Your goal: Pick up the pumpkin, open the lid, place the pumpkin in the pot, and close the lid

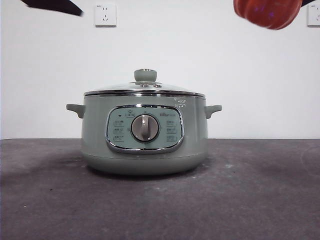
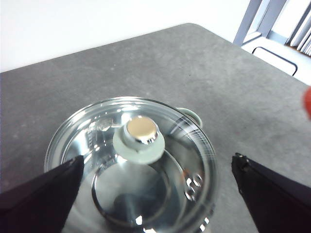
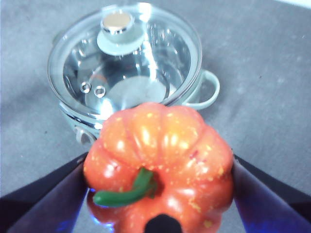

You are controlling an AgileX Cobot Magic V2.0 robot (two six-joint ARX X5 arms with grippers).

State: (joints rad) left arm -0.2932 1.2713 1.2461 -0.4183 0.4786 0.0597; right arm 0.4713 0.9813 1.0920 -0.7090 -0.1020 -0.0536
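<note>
The sage-green pot [image 1: 145, 150] stands mid-table with the glass lid [image 1: 145, 89] shut on it, knob [image 1: 145, 75] up. My right gripper [image 3: 160, 167] is shut on the orange pumpkin [image 3: 160, 155], green stem facing the camera, held high above and beside the pot [image 3: 209, 90]; in the front view the pumpkin [image 1: 267, 12] hangs at the top right. My left gripper [image 2: 155, 162] is open, its jaws wide apart, high up to the left of the pot and not touching it. It shows as a black tip [image 1: 52, 6] at the top left.
The pot sits on a dark grey tabletop [image 1: 250, 200] before a white wall with two sockets [image 1: 105, 15]. The left wrist view shows the table's far corner and a grey metal frame [image 2: 262, 19] beyond it.
</note>
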